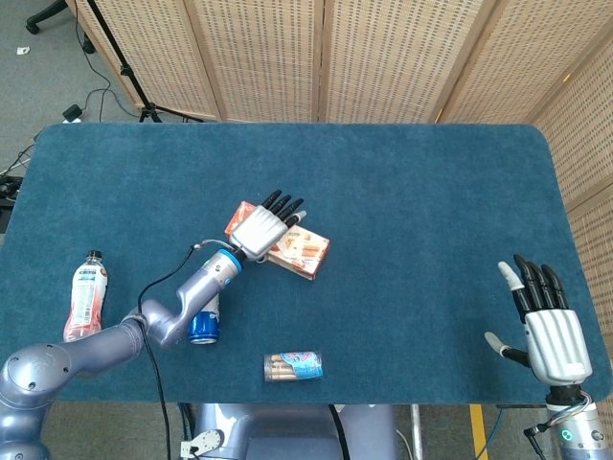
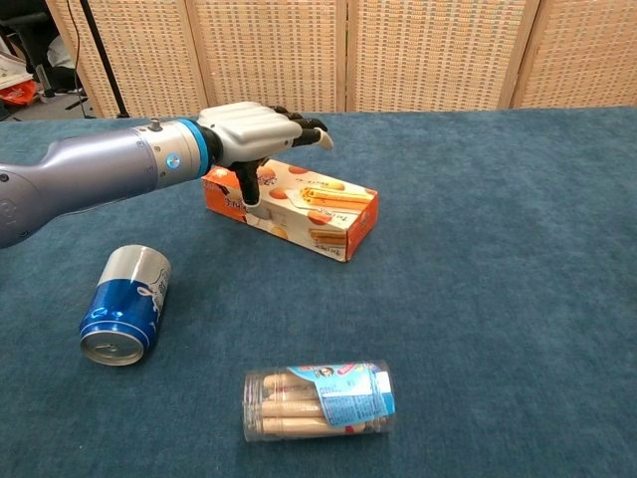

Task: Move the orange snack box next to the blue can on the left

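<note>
Two risks stand out. With the left hand (image 2: 257, 135) lying flat over the far left end of the orange snack box (image 2: 299, 206), fingers stretched across the top and thumb down its front face, nothing is really clamped; a sideways pull could let the box pivot or slip out from under the palm. The blue can (image 2: 126, 304) lies on its side, so a nudge from the forearm or box would probably roll it away. The box is a long cardboard carton, orange at the held end with biscuit pictures along its length, lying flat and angled on the blue table (image 1: 412, 201), well apart from the can. The right hand (image 1: 546, 331) is held above the table's near right corner, fingers spread, empty.
</note>
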### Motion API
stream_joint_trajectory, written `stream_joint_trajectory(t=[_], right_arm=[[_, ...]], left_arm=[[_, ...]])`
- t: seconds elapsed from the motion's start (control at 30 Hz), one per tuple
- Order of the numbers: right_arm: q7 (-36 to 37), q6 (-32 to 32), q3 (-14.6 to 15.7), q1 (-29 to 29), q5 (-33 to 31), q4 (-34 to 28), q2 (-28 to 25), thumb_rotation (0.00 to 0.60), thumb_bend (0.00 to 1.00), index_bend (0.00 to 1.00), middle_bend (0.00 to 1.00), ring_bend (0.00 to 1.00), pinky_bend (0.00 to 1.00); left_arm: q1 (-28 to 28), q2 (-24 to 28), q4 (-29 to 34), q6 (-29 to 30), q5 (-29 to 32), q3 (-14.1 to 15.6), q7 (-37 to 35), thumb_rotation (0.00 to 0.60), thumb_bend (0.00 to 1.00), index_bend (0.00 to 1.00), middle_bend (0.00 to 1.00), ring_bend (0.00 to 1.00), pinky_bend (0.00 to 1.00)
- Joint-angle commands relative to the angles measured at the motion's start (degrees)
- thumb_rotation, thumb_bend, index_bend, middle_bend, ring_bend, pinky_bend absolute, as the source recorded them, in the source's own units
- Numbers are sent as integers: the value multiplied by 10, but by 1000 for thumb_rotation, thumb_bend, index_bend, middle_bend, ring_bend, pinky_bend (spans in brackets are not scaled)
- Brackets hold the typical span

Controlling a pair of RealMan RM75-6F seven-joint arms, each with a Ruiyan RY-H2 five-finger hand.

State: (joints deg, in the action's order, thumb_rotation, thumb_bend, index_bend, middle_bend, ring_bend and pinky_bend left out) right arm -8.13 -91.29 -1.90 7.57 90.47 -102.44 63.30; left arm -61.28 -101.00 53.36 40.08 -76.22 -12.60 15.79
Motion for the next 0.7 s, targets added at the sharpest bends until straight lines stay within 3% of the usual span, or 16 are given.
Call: stream_joint_trajectory(t=[0.03,0.17,0.3,0.57,0.7], right_arm=[[1,1,-2,-1,-1,-1,0,600,0,0,0,0,0],[5,3,-5,-3,-1,-2,-2,600,0,0,0,0,0],[10,2,-7,-6,2,-3,-4,600,0,0,0,0,0],[19,4,-9,-10,8,-5,-8,600,0,0,0,0,0],[23,2,-10,-12,13,-7,-10,600,0,0,0,0,0]], left_arm=[[-2,-8,-20,-5,11,-2,-11,600,17,132,0,0,0],[-3,-6,-26,-2,10,-1,-24,600,16,132,0,0,0],[3,26,11,12,-7,7,-46,600,15,132,0,0,0],[26,151,189,65,-63,24,-78,600,3,132,0,0,0],[14,152,242,48,-49,18,-64,600,0,132,0,0,0]])
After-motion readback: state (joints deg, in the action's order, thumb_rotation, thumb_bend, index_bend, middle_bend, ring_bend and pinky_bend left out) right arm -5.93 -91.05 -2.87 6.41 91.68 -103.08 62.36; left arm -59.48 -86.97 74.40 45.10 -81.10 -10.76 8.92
